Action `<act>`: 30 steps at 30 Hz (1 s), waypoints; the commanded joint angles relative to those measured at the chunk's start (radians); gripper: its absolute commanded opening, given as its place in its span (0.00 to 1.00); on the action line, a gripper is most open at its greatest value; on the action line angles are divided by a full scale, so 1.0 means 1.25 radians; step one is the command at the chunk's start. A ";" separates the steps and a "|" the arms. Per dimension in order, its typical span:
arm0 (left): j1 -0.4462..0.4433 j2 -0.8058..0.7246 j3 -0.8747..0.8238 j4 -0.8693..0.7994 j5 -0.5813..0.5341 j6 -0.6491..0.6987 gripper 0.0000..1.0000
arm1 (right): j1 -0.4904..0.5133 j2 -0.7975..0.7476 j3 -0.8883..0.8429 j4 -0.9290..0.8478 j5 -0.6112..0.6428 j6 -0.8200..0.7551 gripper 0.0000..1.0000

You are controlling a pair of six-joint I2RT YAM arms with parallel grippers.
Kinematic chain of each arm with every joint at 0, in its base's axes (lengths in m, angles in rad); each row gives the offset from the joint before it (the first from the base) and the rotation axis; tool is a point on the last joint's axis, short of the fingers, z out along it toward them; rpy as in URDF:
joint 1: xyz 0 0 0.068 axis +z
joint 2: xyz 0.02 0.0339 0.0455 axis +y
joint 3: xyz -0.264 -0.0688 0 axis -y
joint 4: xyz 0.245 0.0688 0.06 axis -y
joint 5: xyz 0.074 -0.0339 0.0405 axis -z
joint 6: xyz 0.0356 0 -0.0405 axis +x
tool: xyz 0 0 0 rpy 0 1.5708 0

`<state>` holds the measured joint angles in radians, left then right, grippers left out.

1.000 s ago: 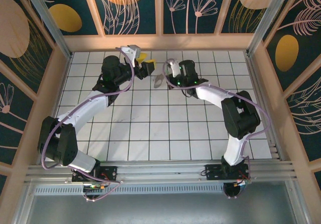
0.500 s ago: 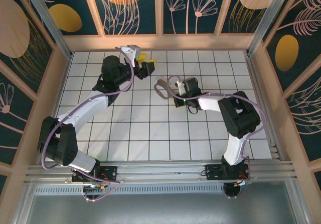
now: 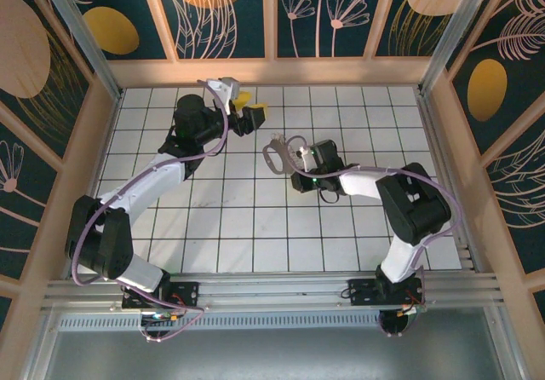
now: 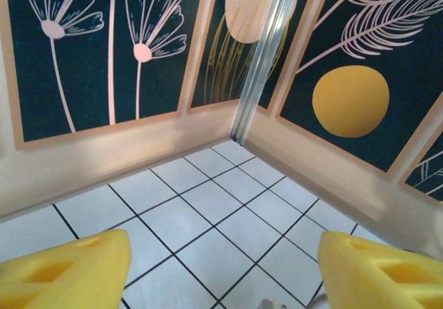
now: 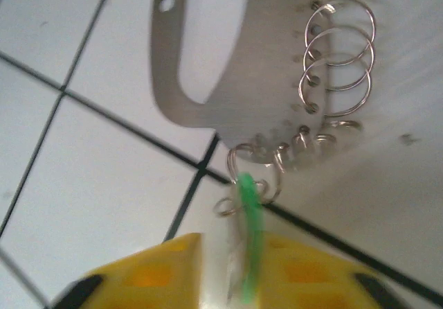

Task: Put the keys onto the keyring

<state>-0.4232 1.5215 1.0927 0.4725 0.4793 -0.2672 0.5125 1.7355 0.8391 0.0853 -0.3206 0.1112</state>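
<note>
1. Work surface: a white tiled table [image 3: 255, 227] with dark grout lines, bounded by a pale wooden rim [image 3: 272, 71].
2. Enclosure: dark teal wall panels [image 3: 230, 14] printed with flowers, leaves and orange discs. A metal post [image 4: 259, 59] marks a far corner.
3. The keyring [image 3: 274, 152] sits at the far-middle of the table, just left of the right gripper [image 5: 233, 245]. Close up it is a grey plate carrying small wire rings [image 5: 336, 80].
4. The key [image 5: 250, 226] stands edge-on between that gripper's yellow fingers [image 5: 311, 274], its green top meeting the rings at the plate's lower edge.
5. The right gripper's jaws are narrowly parted; whether they pinch the key cannot be told.
6. The left gripper [image 4: 223, 271], beyond the keyring toward the far wall, has its jaws wide apart and holds nothing.
</note>
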 commanded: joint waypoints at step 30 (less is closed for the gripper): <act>0.014 -0.228 -0.325 0.183 -0.583 0.235 0.99 | -0.303 -0.503 -0.134 0.140 0.410 0.087 0.99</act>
<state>-0.4194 1.2530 0.7349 0.6182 -0.0746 -0.0761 0.1677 1.1290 0.7265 0.1249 0.0628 0.2096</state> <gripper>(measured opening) 0.988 0.988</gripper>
